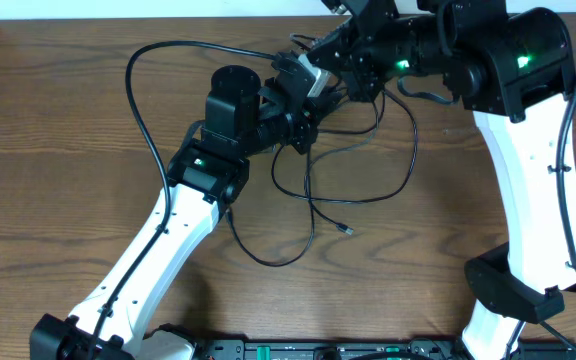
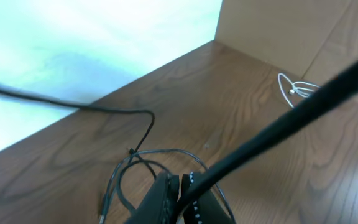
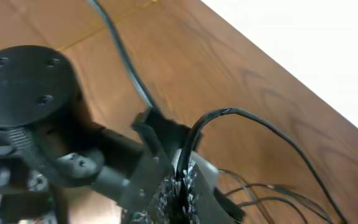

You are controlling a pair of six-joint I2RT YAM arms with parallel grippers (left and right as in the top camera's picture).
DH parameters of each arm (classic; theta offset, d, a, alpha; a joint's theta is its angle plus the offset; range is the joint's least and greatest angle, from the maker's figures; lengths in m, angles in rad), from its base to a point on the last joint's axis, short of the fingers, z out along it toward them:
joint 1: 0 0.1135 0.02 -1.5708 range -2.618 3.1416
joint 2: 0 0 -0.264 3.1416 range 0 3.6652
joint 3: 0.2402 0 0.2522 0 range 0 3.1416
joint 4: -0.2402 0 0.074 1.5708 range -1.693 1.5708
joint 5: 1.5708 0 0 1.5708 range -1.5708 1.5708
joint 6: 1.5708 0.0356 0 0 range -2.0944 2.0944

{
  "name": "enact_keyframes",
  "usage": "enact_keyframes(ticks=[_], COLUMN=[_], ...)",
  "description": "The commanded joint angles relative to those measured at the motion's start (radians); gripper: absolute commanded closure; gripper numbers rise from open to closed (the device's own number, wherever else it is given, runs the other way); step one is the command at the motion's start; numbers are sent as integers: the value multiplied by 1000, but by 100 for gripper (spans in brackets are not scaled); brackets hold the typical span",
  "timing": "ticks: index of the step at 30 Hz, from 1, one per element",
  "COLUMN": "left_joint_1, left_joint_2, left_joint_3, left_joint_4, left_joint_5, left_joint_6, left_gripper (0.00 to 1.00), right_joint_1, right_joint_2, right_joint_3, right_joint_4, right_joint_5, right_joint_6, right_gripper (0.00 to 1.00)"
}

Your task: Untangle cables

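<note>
My left end effector (image 2: 180, 188) and right end effector (image 3: 182, 180) each pinch the cables (image 1: 366, 199), seemingly light, limp and slippery, looped far-middle on the bench (image 1: 68, 200); a plug end (image 1: 345, 230) looks the surest hold.

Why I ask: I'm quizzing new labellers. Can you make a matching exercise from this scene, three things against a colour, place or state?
Things: 1 right pincer; 2 loose plug end; 3 small looped cord.
Descriptions: A white; B shut on a black cable; C lying on the bare table.
Pairs: 1-B, 2-C, 3-A.
</note>
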Motion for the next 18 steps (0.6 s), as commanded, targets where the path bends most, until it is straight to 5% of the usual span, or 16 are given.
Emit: enact_keyframes(ticks=[1,7,10,13,18], left_joint_1=[0,0,5,31,154], left_joint_2=[0,0,-1,-10,-95], left_joint_3=[-2,-2,-2,-2,-2], left_joint_4=[-6,-10,-10,-10,-1], left_joint_5=[-13,-14,-14,-14,-29], left_joint_6=[-13,-13,-13,-46,-165], left_gripper=[92,92,92,93,92], right_joint_1=[-5,-60,-100,-148,-225], right_joint_2=[5,5,5,5,11], right_joint_3=[2,2,2,2,0], right_joint_4=[0,30,36,21,-62], right_joint_5=[132,268,321,484,632], right_joint_6=[21,105,134,202,218], right_gripper=[98,78,37,15,7])
